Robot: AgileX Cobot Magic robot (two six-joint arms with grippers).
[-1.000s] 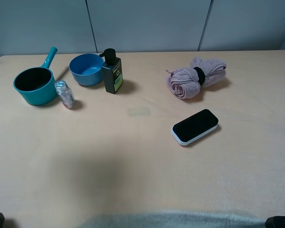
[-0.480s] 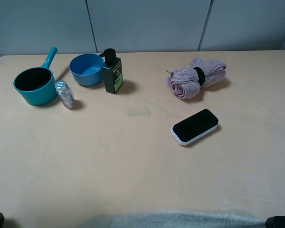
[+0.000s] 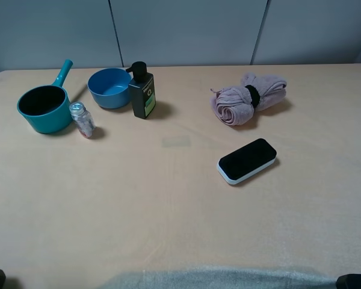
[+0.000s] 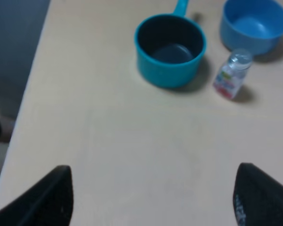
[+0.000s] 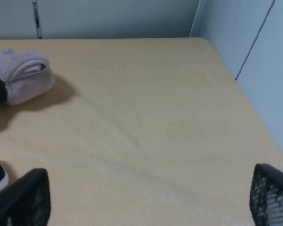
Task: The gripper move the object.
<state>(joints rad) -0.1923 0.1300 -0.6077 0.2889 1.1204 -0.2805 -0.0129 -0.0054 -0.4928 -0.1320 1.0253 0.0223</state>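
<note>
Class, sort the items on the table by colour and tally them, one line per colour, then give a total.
Teal or blue: 2 (saucepan, bowl)
Black: 2 (pump bottle, black-and-white case)
Pink: 1 (rolled towel)
Clear: 1 (jar)
Total: 6

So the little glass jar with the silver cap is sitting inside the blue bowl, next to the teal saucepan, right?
Not quite. The glass jar stands on the table itself, not inside the blue bowl. It sits just beside the teal saucepan, in front of the bowl. The exterior high view shows this, and the left wrist view agrees.
</note>
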